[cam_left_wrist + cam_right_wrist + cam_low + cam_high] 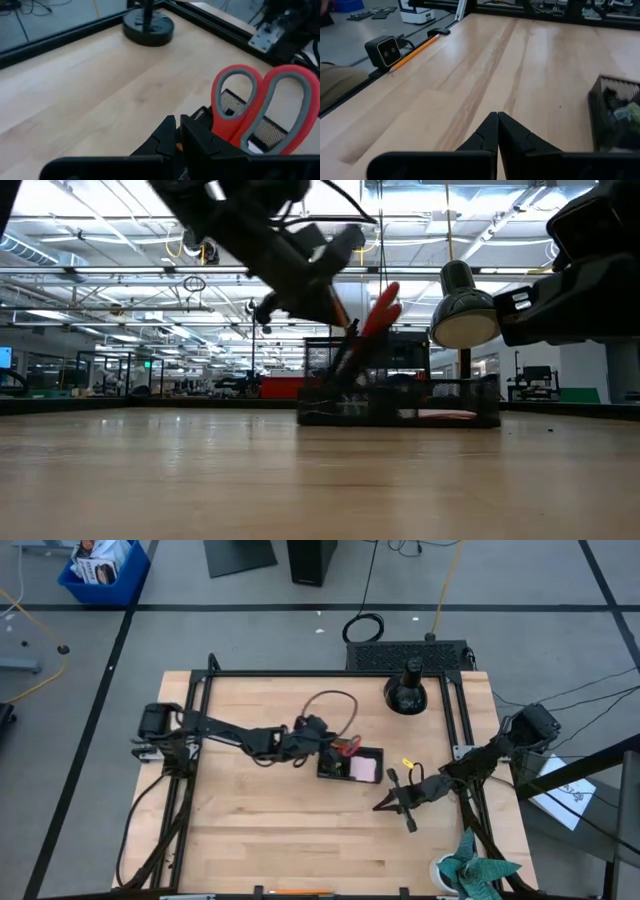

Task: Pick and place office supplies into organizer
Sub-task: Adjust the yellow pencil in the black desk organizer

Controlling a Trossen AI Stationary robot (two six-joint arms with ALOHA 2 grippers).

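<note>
Bare wood of the table fills the foreground of the low view; beyond it stands the organizer, a black mesh tray. From above, the organizer sits just right of table centre, with the pink sticky-note pad in its right compartment.

Left gripper: positioned at the organizer's 10 o'clock edge. Its fingers are nearly closed, clamped on a thin orange item beside the red-handled scissors. The scissors are tilted, handles up and toward 1 o'clock in the low view, tips down inside the organizer.

Right gripper: positioned at 4 o'clock from the organizer, well apart from it, above bare table. Its fingers are fully closed and hold nothing.

A small yellow tag is on the right arm's cable loop, at 3 o'clock from the organizer. An orange pencil lies along the table's near edge. A round black domed object stands at 1 o'clock from the organizer. A teal paper plant stands at the table's 5 o'clock corner.
</note>
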